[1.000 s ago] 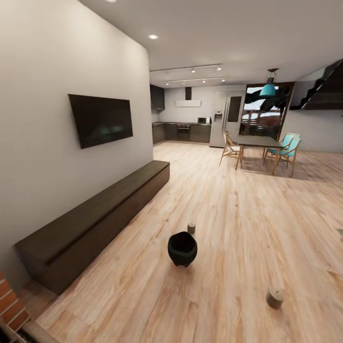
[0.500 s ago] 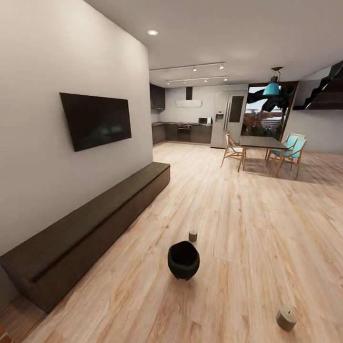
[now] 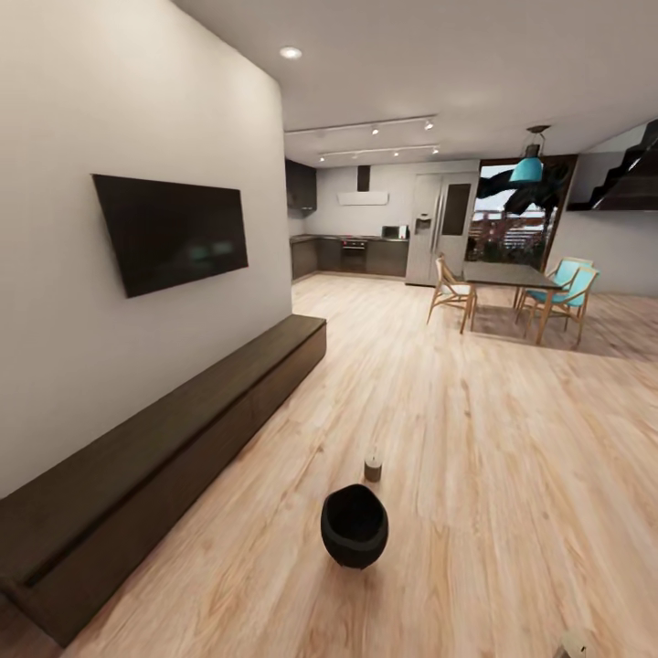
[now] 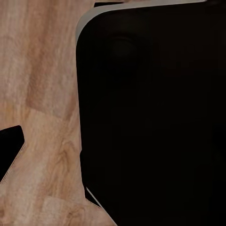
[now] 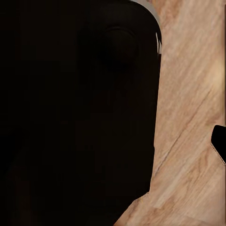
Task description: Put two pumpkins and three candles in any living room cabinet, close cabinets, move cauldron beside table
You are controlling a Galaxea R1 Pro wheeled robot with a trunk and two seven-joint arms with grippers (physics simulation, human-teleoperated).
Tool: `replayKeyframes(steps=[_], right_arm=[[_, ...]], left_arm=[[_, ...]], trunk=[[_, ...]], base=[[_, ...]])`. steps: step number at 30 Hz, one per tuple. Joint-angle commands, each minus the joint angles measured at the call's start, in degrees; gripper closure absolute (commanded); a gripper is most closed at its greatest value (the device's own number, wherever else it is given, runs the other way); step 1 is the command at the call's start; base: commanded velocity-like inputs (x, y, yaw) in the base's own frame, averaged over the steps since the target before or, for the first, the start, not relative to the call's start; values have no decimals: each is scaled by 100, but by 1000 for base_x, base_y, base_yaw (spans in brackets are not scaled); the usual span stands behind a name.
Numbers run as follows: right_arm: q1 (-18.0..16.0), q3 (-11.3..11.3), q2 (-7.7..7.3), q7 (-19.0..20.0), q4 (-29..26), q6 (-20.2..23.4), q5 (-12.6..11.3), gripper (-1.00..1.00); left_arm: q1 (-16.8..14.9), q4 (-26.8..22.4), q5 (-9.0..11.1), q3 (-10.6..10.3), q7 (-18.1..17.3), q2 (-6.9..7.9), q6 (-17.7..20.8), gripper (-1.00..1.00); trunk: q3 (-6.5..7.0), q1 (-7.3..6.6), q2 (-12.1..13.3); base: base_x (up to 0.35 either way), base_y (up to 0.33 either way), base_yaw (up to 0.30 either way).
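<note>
We see the cauldron (image 3: 354, 525) standing upright on the wood floor (image 3: 475, 439), 1 candle (image 3: 373, 468) just beyond it and apart, a 2nd candle (image 3: 576, 644) cut off at the frame edge. The cauldron's inside reads dark, contents unclear. The cabinet (image 3: 164, 439) runs along the wall under the TV (image 3: 171, 230), all fronts look shut. Dining table (image 3: 507, 274) sits well apart. Both wrist views show dark robot body over floor; we cannot tell how either arm's jaws stand. Likely we're in transit.

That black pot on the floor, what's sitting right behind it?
Just behind the cauldron stands one small candle on the bare wood floor. The pot's dark inside can't be made out.
</note>
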Motion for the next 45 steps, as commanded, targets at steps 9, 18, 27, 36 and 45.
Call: replayKeyframes(steps=[9, 18, 27, 36, 45], right_arm=[[-2, -13, 14, 2, -2, -5, -15, -100], [-2, -10, 34, 0, 2, -4, 10, -100], [-2, -27, 18, 0, 5, -4, 5, -100], [-2, -60, 38, -29, -82, -10, -30, -100], [37, -315, 87, 0, -2253, -2, -54, -100]], left_arm=[[-4, 5, -3, -6, 7, 0, -28, -100], [-4, 5, -4, -6, 7, 0, -65, -100], [-4, 5, -3, -6, 7, 0, -174, -100], [-4, -15, -4, 0, 62, -2, -203, -100], [-51, -1003, 29, 14, 390, -1, -22, -100]], trunk=[[-6, 3, -2], [-6, 3, -2], [-6, 3, -2], [-6, 3, -2], [-6, 3, -2]], base=[[336, 0, 0], [204, 0, 0], [62, 0, 0], [210, 0, 0], [20, 0, 0]])
